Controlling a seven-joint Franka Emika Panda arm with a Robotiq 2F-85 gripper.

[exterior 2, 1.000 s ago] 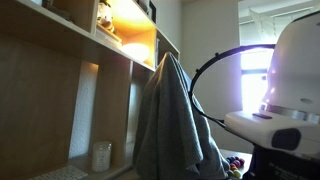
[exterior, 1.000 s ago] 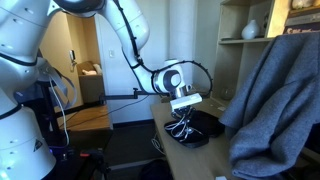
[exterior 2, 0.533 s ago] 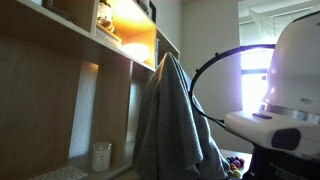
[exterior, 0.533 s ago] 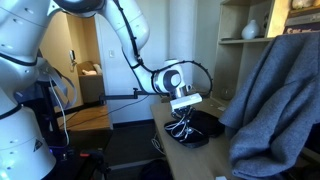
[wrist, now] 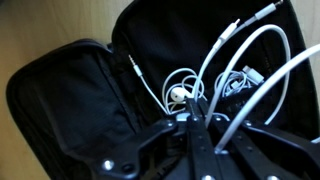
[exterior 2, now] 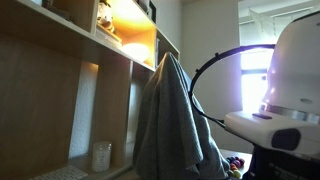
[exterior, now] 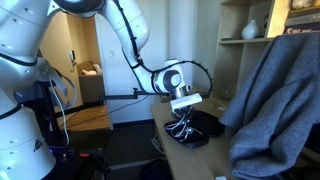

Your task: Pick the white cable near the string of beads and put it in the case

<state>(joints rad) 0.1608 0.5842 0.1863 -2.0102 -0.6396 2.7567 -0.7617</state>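
The black case [wrist: 70, 90] lies open below the wrist camera, its lid half to the left. Loops of the white cable [wrist: 240, 60] rest in its right half, with an earbud-like end near the middle. My gripper [wrist: 190, 112] is shut, fingers pressed together, with a white strand running out from between them. In an exterior view the gripper [exterior: 184, 108] hangs just above the case [exterior: 205, 125] on the table, and the cable [exterior: 181, 127] dangles in loops beneath it. The string of beads shows only as small coloured dots [exterior 2: 236, 165].
A large grey cloth [exterior: 275, 95] is draped beside the case and fills the middle of an exterior view [exterior 2: 170, 120]. Wooden shelves [exterior: 250, 40] stand behind it with a white vase [exterior: 250, 30]. The table edge [exterior: 170, 150] runs close to the case.
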